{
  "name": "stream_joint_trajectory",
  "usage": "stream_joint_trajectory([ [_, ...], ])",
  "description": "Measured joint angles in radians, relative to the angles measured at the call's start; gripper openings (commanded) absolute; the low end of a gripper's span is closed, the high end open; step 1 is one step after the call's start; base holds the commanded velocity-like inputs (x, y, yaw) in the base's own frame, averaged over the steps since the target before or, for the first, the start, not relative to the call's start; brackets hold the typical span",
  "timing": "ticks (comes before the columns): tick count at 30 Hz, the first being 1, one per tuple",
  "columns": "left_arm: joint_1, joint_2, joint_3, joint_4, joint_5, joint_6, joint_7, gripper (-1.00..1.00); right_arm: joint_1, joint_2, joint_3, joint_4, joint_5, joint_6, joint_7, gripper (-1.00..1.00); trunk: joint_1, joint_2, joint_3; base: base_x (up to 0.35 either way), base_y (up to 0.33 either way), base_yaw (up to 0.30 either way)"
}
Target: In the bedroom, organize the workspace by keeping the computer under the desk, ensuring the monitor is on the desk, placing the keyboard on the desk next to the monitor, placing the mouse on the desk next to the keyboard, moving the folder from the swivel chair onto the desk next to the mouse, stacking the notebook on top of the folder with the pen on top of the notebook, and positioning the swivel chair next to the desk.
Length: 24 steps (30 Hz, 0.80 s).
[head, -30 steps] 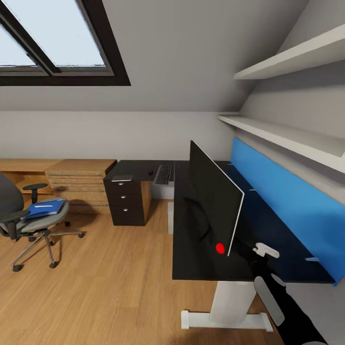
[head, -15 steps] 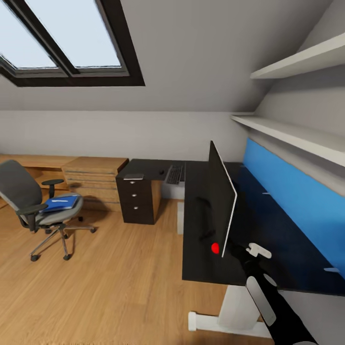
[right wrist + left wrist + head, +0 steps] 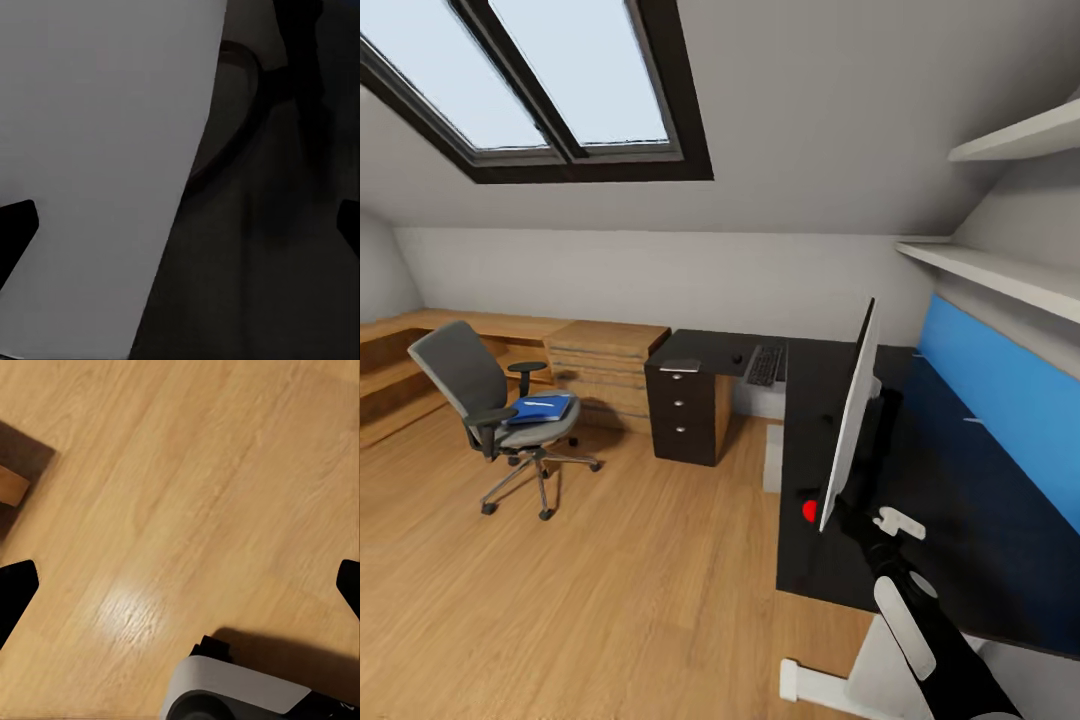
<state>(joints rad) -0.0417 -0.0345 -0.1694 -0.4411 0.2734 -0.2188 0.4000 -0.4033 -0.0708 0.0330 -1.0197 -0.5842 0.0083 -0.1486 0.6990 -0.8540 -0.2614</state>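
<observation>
Black monitor stands on the glossy surface at frame right, so that step looks done; keyboard and mouse lie on the black cabinet desk mid-frame. Blue folder rests on the swivel chair, left of centre, unmoved. Right fingers spread wide just beside the monitor's back; left fingers wide over the floor.

No text, label, brand, number or sign can be read anywhere in these views. A plain red dot is seen at the lower corner of the monitor, but no writing is carried by it. The keys of the keyboard are too small for any lettering to be made out.
</observation>
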Motion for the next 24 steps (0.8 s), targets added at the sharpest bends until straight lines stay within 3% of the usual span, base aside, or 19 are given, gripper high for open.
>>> stream_joint_trajectory([
  [9,0.000,0.000,0.000,0.001,0.000,0.000,0.000,1.00,0.000,0.000,0.000,0.000,0.000,0.000,0.000,1.00,0.000,0.000,0.000,0.000,0.000,0.258],
  [16,0.000,0.000,0.001,0.007,0.000,0.000,0.000,1.00,0.000,0.000,-0.001,0.000,-0.001,0.000,0.001,1.00,0.000,0.000,0.000,0.000,-0.028,0.033],
  [24,0.000,0.000,0.001,0.009,0.000,0.000,-0.001,1.00,0.000,-0.002,-0.002,0.001,0.000,0.000,0.000,1.00,0.000,0.000,0.000,0.042,-0.249,0.000],
])
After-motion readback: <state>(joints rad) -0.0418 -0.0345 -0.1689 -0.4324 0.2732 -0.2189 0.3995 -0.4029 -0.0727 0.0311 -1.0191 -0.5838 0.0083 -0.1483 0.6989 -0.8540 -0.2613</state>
